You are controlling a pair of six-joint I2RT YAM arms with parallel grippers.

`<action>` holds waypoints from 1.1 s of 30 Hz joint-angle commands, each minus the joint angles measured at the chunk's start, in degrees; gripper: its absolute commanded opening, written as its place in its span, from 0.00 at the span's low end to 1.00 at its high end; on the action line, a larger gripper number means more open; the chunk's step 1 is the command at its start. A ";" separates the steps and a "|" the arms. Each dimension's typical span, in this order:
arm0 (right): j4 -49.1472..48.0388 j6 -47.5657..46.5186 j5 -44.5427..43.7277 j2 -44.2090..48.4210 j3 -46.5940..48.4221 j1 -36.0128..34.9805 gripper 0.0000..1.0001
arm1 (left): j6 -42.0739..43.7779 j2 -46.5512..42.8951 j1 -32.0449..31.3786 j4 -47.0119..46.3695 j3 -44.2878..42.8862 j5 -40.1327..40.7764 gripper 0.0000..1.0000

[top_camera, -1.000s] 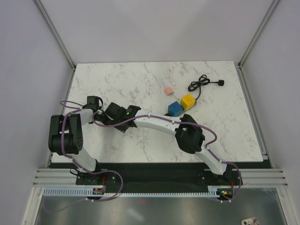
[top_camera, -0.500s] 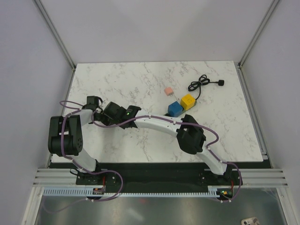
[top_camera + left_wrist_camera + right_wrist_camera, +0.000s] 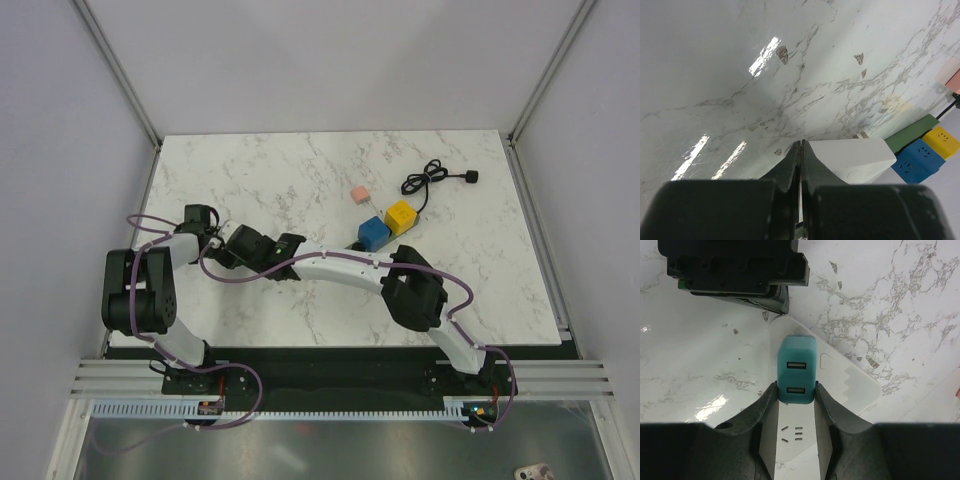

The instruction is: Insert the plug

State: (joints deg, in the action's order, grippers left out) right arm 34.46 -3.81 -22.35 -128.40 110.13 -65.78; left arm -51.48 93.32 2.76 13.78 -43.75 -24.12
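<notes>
The plug (image 3: pixel 796 369) is a teal block with two USB ports on its upper face. It stands on a white power strip (image 3: pixel 840 375) whose socket slots show just below it. My right gripper (image 3: pixel 796 387) is shut on the plug, one finger pressed against each side. The left gripper (image 3: pixel 800 142) is shut with nothing between its fingers, its tip against the near end of the power strip (image 3: pixel 850 157). In the top view both grippers meet at the left of the table, the left gripper (image 3: pixel 218 243) beside the right gripper (image 3: pixel 250 245), and the arms hide the strip.
A blue cube (image 3: pixel 374 232), a yellow cube (image 3: pixel 401 216) and a pink cube (image 3: pixel 360 193) sit right of centre. A coiled black cable (image 3: pixel 430 180) lies behind them. A green bar (image 3: pixel 912 132) lies next to the blue cube.
The right gripper's fingers have closed onto the plug. The right wrist has shifted slightly. The left arm has barely moved.
</notes>
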 commanded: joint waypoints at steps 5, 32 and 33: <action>2.80 1.62 1.34 -0.97 0.61 2.41 0.00 | 1.74 -1.65 -0.22 0.81 -1.43 0.39 0.02; 12.47 1.70 7.14 -7.39 13.36 5.31 0.00 | -1.43 9.69 -9.44 -6.05 -8.46 -2.34 0.02; 12.56 1.79 7.58 -7.83 13.45 5.66 0.00 | -1.43 9.69 -9.62 -6.13 -8.46 -2.34 0.02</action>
State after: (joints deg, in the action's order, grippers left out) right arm 48.14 -2.92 -17.50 -132.94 121.56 -60.62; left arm -51.83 102.56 -3.57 10.02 -52.03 -25.41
